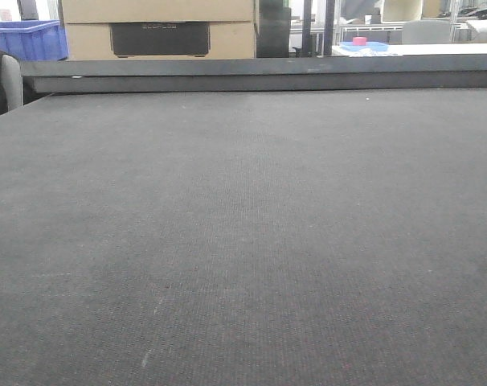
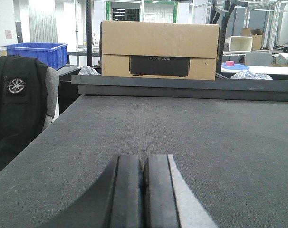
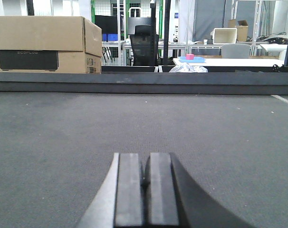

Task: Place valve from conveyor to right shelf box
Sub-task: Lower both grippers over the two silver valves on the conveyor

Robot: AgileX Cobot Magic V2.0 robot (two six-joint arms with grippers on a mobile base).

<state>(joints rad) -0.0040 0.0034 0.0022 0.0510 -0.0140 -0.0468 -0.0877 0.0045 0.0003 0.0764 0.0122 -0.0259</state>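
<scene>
The conveyor is a wide dark grey woven belt that fills the front view, with a black raised rim along its far edge. No valve shows in any view, and no shelf box shows. My left gripper is shut and empty, low over the belt. My right gripper is shut and empty, low over the belt. Neither gripper shows in the front view.
A cardboard box stands behind the far rim, also in the right wrist view. A blue bin and a chair with a black jacket are at the left. A white table stands beyond.
</scene>
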